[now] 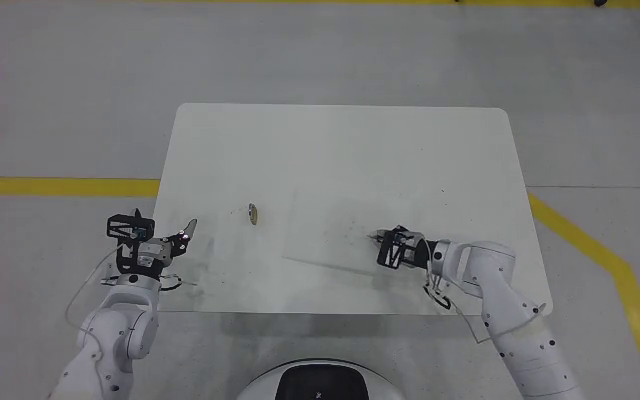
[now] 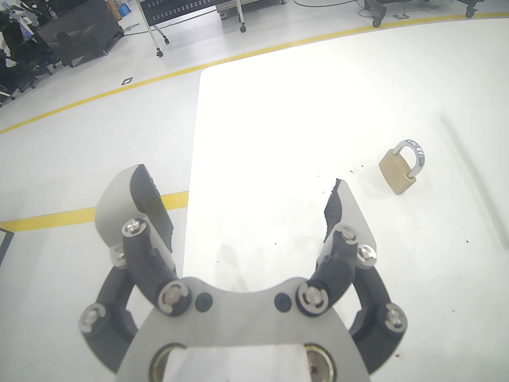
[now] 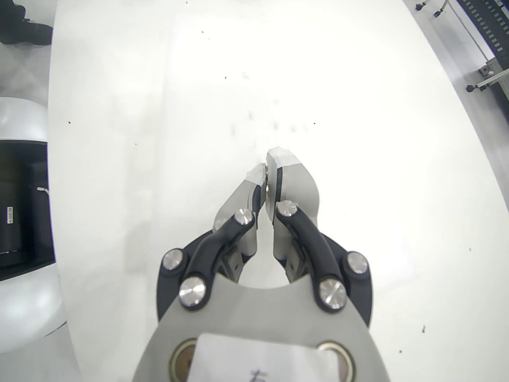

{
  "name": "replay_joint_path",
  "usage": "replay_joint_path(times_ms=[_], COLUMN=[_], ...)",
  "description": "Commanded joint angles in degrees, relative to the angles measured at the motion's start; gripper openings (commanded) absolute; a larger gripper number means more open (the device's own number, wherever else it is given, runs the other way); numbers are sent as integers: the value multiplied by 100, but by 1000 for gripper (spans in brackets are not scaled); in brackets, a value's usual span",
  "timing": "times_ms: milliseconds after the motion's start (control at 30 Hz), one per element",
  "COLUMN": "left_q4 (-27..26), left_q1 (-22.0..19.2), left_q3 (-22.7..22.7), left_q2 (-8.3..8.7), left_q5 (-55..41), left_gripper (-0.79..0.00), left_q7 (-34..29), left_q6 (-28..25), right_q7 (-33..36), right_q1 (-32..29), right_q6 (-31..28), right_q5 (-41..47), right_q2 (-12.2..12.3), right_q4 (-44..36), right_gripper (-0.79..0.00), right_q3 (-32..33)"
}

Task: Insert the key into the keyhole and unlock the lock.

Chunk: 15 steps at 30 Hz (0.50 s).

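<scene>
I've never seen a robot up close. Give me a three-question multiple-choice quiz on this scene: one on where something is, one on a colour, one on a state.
1. Where is the padlock?
A) on the floor
B) on the white table, untouched
C) hooked on a rack

2. What colour is the padlock's body?
A) red
B) black
C) brass-gold

3. How is the left claw?
A) open, holding nothing
B) shut on the padlock
C) shut on a cloth

Answers:
1 B: it sits on the tabletop with nothing touching it.
2 C: its body shows brass-gold in the left wrist view.
3 A: its fingers stand wide apart, with nothing held between them.
</scene>
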Motion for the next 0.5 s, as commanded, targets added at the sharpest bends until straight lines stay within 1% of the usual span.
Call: replay_joint_path(times_ms=[0, 133, 300, 467], left_q4=[0, 0, 0, 0], left_q1=[0, 0, 0, 0], left_q3=[0, 0, 0, 0], left_q2=[0, 0, 0, 0], left_q5=[0, 0, 0, 0], left_gripper=[0, 0, 0, 0], left_q7=[0, 0, 0, 0], left_q6=[0, 0, 0, 0], right_q7=[-221, -628, -1330, -1388], right_q1=[-46, -81, -23, -19], right_q6=[-52, -142, -266, -288], right_q5=[47, 28, -47, -31], right_q2=[37, 105, 181, 187], right_q4=[48, 284, 728, 764], right_gripper=[-785, -785, -785, -785], right_q3=[185, 424, 590, 608])
